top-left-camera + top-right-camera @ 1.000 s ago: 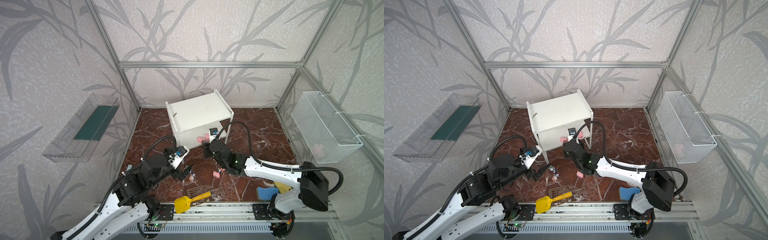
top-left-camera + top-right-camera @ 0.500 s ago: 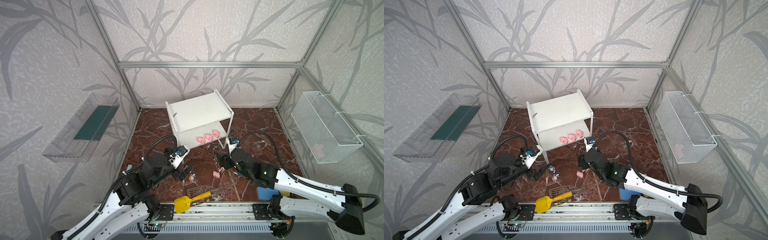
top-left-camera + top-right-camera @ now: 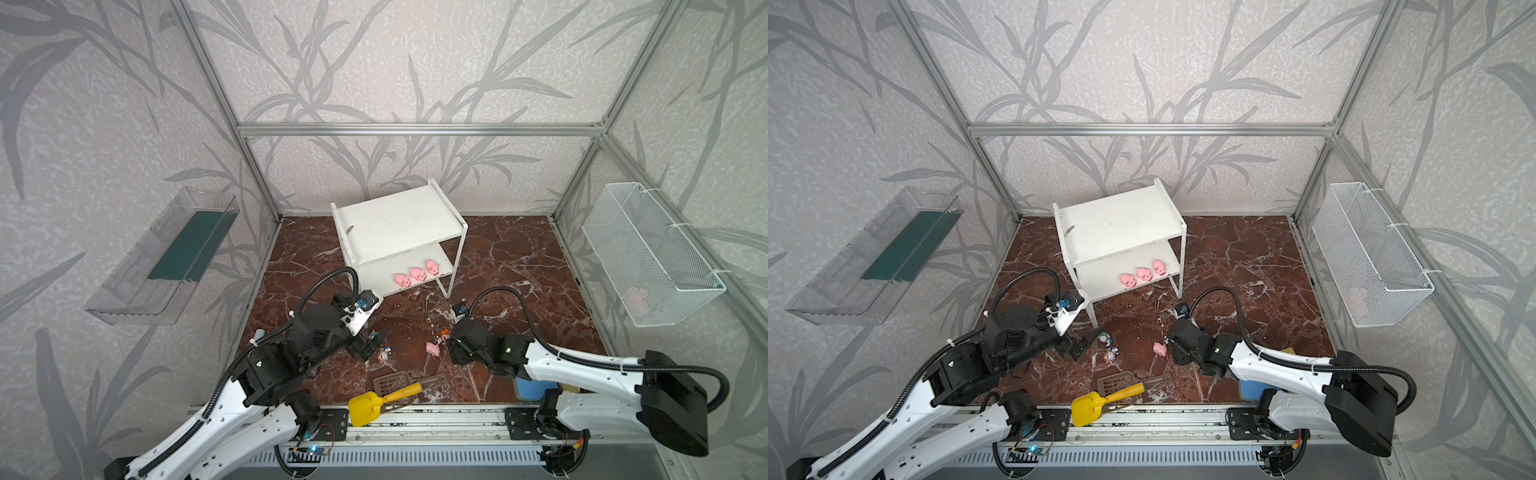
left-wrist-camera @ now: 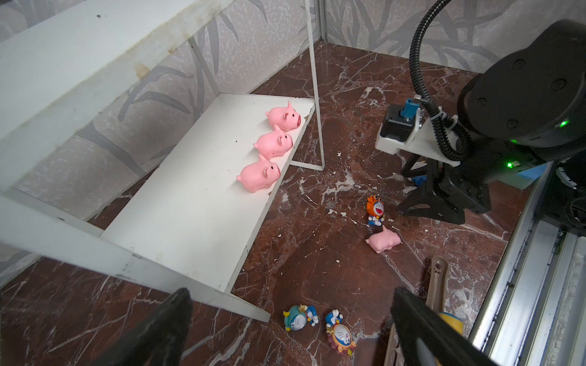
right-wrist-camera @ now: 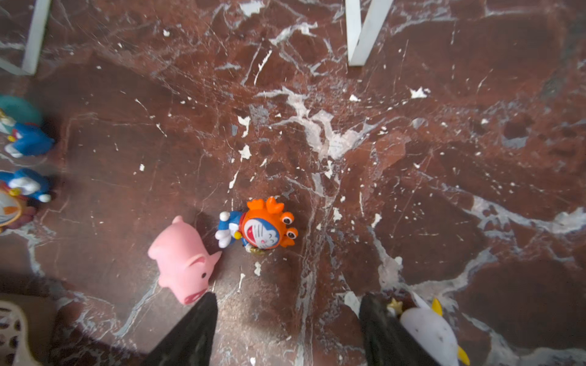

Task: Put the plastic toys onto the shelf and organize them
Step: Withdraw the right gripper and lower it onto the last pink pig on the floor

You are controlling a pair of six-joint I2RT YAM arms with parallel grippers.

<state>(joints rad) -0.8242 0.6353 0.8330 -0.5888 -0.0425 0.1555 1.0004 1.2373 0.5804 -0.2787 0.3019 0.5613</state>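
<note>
The white shelf (image 3: 399,232) stands at the back of the floor with three pink pigs (image 3: 417,274) in a row on its lower board (image 4: 190,202). One more pig (image 5: 184,260) lies on its side on the floor beside an orange-headed figurine (image 5: 266,226). My right gripper (image 5: 287,299) hangs open over bare floor, with that pig just outside one finger and a white-headed figurine (image 5: 431,332) outside the other. My left gripper (image 4: 290,294) is wide open and empty, high over the floor. A teal-headed figurine (image 4: 298,318) and a brown-headed one (image 4: 341,332) lie in front of it.
A yellow scoop (image 3: 365,409) and a brown slotted spatula (image 3: 390,382) lie at the front edge. A blue sponge (image 3: 532,388) sits under the right arm. A clear tray (image 3: 166,257) hangs on the left wall and a wire basket (image 3: 648,253) on the right wall.
My right gripper has drawn back from the shelf to the floor by the loose pig, leaving a third pig on the lower board. The left arm has not moved.
</note>
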